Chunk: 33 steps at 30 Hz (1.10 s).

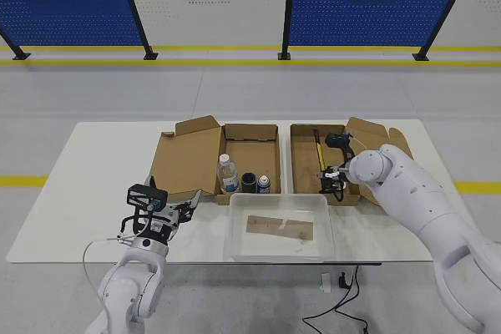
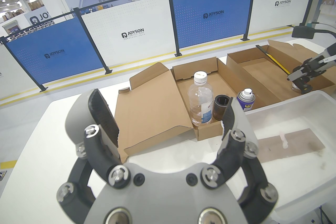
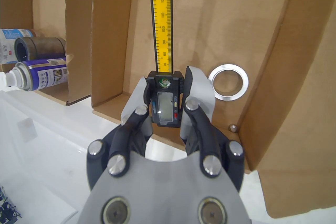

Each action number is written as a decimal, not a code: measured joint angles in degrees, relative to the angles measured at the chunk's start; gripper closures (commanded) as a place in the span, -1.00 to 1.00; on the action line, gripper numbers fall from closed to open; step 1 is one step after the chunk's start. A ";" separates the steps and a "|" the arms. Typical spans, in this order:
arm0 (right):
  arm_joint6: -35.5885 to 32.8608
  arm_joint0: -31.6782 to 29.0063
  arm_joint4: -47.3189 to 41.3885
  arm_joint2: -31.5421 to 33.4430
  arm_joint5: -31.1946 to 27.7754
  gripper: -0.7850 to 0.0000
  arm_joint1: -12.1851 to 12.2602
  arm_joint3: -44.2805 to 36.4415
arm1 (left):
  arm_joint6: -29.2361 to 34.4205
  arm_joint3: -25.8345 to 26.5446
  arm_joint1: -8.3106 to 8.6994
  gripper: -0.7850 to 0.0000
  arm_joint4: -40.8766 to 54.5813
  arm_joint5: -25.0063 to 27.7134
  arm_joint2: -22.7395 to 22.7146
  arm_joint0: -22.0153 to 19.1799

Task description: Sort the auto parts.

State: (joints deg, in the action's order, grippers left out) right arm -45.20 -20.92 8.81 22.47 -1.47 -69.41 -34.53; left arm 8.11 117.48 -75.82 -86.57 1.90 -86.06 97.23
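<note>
On the desk (image 1: 92,167), two boxes sit side by side at mid-frame in the top view, with a bin (image 1: 234,225) just below them. The left box (image 1: 252,134) holds a bottle (image 1: 227,174), a cylinder (image 1: 248,181) and a spray can (image 1: 264,184) in a row along its lower edge. In the right box (image 1: 301,167) lie a caliper (image 1: 320,150) and, just beside its head, a ring (image 3: 230,82).

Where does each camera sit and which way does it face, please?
Top view: above the arms, looking down at the table; both arms show, left gripper and right gripper.
Left wrist view: on the left wrist, facing the left box; its open fingers show.
Right wrist view: on the right wrist, looking into the right box; its fingers are opening around the caliper.
All three share the spray can.
</note>
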 measured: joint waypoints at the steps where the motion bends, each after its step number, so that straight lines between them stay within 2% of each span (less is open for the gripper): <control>1: -0.05 0.07 -0.11 0.06 -0.40 -1.00 -0.33 0.64 | 0.00 0.00 0.00 -1.00 0.00 0.00 0.00 0.00; 10: 0.83 1.07 -1.54 1.93 -5.02 -1.00 -2.28 5.27 | 0.00 0.00 0.00 -1.00 0.00 0.00 0.00 0.00; 14: 3.89 2.11 -1.60 3.80 -6.88 -1.00 -1.91 5.04 | 0.00 0.00 0.00 -1.00 0.00 0.00 0.00 0.00; 17: 9.06 2.42 -0.33 5.71 -6.72 -1.00 -0.83 3.36 | 0.00 0.00 0.00 -1.00 0.00 0.00 0.00 0.00; 23: 16.46 -2.46 2.00 10.86 -2.66 -1.00 3.28 -7.86 | 0.00 0.00 0.00 -1.00 0.00 0.00 0.00 0.00; 29: 18.38 -13.65 6.29 19.79 7.64 -1.00 9.58 -28.79 | 0.00 0.00 0.00 -1.00 0.00 0.00 0.00 0.00; 33: 17.91 -24.07 9.65 28.22 15.00 -1.00 13.83 -44.87 | 0.00 0.00 0.00 -1.00 0.00 0.00 0.00 0.00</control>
State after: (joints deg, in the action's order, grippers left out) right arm -27.29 -44.99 18.46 50.69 13.53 -55.58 -79.39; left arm 8.11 117.48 -75.82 -86.57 1.90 -86.06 97.23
